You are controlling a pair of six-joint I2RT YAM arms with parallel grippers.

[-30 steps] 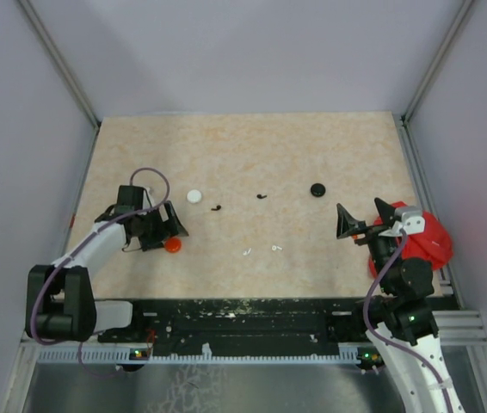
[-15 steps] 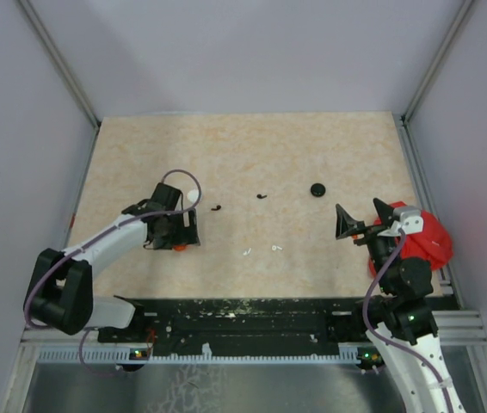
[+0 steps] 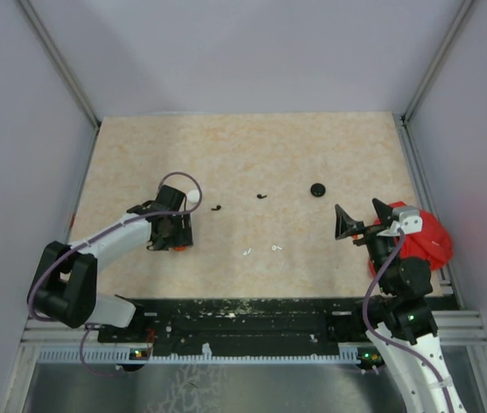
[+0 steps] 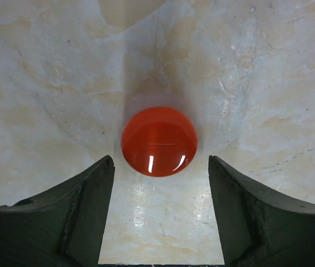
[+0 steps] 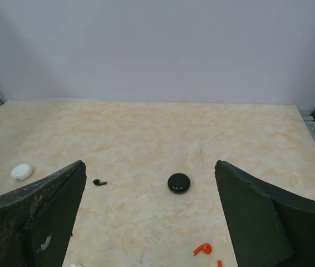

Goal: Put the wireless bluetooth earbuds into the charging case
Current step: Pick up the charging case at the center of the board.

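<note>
My left claw hangs over the tabletop towards its left edge, jaws spread wide and holding nothing; the red-orange case sits between them, touching neither, and its lid looks shut; the white case lies just beyond, towards the far edge, closed as far as I can tell; mid-table lie a black earbud and a second black earbud, loose; nearer the near edge lie a white earbud and a second white earbud, also loose; the black case rests right of centre; a red-orange earbud lies bare towards the right edge; my right claw hovers there, wide open and empty; I judge nothing is seated yet, so every case needs opening and every bud placing.
</note>
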